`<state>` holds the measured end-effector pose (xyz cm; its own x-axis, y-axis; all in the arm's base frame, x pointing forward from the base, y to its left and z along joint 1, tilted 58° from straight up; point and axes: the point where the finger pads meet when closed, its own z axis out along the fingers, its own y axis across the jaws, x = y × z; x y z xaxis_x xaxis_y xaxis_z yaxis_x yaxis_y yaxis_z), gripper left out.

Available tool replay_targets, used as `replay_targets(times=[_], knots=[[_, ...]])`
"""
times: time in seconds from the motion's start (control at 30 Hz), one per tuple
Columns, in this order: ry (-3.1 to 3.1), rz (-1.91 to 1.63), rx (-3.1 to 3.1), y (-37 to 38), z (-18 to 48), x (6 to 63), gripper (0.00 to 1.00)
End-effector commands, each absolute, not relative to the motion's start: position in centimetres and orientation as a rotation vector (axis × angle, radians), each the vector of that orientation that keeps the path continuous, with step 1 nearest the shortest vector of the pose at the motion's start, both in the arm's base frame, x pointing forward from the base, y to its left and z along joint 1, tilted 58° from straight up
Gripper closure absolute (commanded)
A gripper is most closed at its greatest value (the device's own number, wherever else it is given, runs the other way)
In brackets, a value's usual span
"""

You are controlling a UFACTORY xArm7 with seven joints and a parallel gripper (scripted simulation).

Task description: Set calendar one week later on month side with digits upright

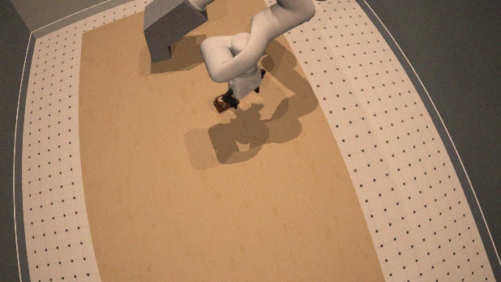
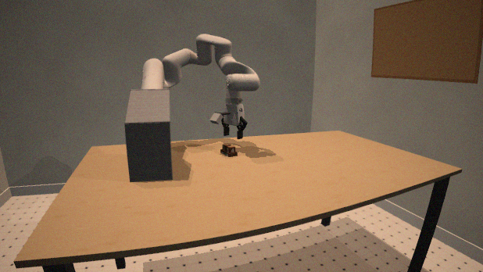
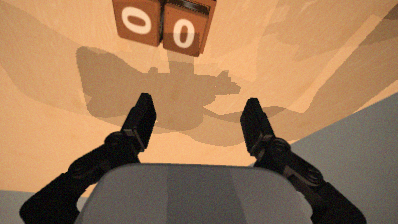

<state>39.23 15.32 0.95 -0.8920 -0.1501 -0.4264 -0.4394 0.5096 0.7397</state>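
Two brown cubes stand side by side in a dark tray on the table. In the wrist view the left cube (image 3: 137, 21) and the right cube (image 3: 186, 29) each show a white 0 on the top face. The tray edge (image 3: 190, 4) shows behind them. The calendar also shows in the top view (image 1: 222, 104) and in the exterior view (image 2: 229, 150). My gripper (image 3: 199, 106) is open and empty, hanging above the table a little short of the cubes. It also shows in the exterior view (image 2: 232, 133), above the calendar. The month side is hidden.
A grey box stands on the table to the left of the calendar. The table's far edge lies close behind the gripper in the wrist view. A brown board (image 2: 426, 41) hangs on the right wall.
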Motion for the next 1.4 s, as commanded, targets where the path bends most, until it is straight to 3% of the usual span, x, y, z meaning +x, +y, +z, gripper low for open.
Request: replay_targets(times=[0.0, 1.37], knots=[[2.541, 1.389, -0.296, 15.3, 1.2, 39.3, 0.00], [2.734, 1.544, 0.405, 18.9, 5.7, 39.1, 0.00]])
